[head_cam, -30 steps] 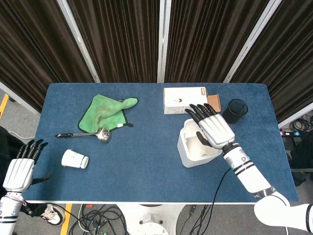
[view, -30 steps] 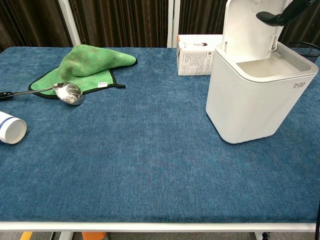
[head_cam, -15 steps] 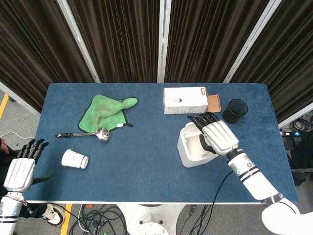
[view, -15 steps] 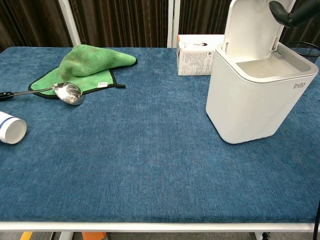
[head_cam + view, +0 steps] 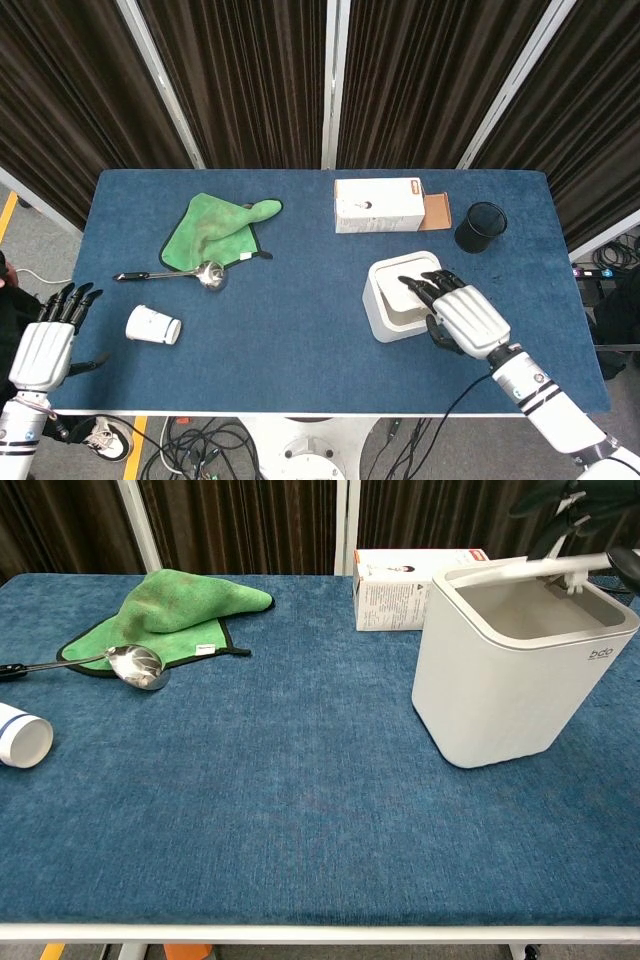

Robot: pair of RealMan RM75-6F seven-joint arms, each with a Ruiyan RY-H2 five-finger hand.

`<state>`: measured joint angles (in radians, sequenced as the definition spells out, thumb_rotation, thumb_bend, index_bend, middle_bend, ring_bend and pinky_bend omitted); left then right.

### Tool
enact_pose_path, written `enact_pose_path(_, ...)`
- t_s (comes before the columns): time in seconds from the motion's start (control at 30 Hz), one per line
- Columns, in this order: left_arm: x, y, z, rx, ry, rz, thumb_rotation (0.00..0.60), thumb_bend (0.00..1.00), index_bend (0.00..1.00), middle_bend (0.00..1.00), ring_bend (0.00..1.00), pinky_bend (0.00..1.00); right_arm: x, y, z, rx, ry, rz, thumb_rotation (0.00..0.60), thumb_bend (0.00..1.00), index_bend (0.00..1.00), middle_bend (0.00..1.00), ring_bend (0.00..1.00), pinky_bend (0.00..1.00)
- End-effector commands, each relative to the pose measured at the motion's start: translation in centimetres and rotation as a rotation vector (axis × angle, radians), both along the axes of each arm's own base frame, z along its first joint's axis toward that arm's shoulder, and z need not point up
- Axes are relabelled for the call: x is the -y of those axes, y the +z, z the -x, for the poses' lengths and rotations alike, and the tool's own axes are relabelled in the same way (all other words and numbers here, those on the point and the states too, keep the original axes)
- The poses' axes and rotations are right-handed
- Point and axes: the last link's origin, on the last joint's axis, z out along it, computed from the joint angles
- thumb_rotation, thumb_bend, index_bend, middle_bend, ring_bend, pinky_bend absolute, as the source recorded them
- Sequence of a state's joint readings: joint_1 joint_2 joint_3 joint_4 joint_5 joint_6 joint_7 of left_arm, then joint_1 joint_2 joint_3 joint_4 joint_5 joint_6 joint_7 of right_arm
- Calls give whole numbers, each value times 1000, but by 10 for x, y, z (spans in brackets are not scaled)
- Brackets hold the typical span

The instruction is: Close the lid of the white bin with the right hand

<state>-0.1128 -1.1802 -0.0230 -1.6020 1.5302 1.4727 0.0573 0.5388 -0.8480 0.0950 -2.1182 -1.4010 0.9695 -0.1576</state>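
Note:
The white bin (image 5: pixel 381 305) stands right of the table's middle. Its lid (image 5: pixel 520 569) is only partly closed, still tilted up over the opening in the chest view. My right hand (image 5: pixel 466 319) is over the bin's right side with its fingers (image 5: pixel 420 286) stretched out on the lid, holding nothing. In the chest view only dark fingers (image 5: pixel 553 497) show above the lid at the top right. My left hand (image 5: pixel 43 346) hangs off the table's front left corner, fingers apart and empty.
A white box (image 5: pixel 378 204) and a black cup (image 5: pixel 481 226) stand behind the bin. A green cloth (image 5: pixel 210 230), a metal spoon (image 5: pixel 190 272) and a paper cup on its side (image 5: pixel 153 325) lie on the left half of the blue table (image 5: pixel 300 340).
My right hand has moved toward the front and down, and the lid has swung from upright to partway closed. The left hand has barely moved.

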Motion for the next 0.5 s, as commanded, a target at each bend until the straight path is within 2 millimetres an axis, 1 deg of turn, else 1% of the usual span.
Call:
enact_pose_path(0.03,0,0,0,0,1,1,600,0,131,85,7,118,-13,0,15,4,-12,-12,552,682,0,203,108,127)
enact_pose_path(0.23,1,-1,1,0,5,6,600,0,131,85,7,118,-21,-5,27,6,-19,-30,549,678,0,199,108,127)
enact_pose_path(0.5,1,-1,3,3,11,4,600,0,132,85,7,118,-17,-14,36,-4,-38,-40,549,684,0,197,108,127)
